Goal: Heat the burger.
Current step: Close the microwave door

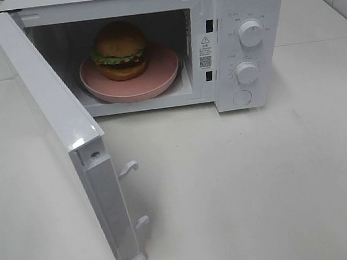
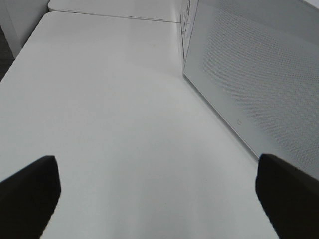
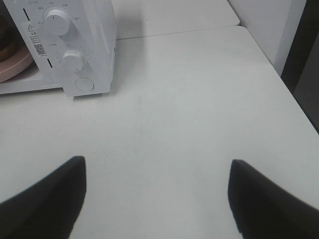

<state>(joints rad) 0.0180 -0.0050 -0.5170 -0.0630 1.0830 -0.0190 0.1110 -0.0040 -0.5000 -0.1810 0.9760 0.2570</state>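
The burger (image 1: 120, 50), with a golden-brown bun and green lettuce, sits on a pink plate (image 1: 161, 75) inside the open white microwave (image 1: 245, 11). The microwave door (image 1: 55, 124) stands swung wide toward the front left. Neither arm shows in the exterior view. In the left wrist view my left gripper (image 2: 157, 199) is open over bare table, with the door's outer panel (image 2: 259, 84) beside it. My right gripper (image 3: 157, 199) is open too, empty, facing the microwave's two dials (image 3: 65, 40); a sliver of the pink plate (image 3: 12, 64) shows there.
The microwave stands on a white table (image 1: 260, 189). Two door latch hooks (image 1: 131, 167) stick out from the door's edge. A door-release button (image 1: 243, 98) sits below the dials. A wall rises at the far right.
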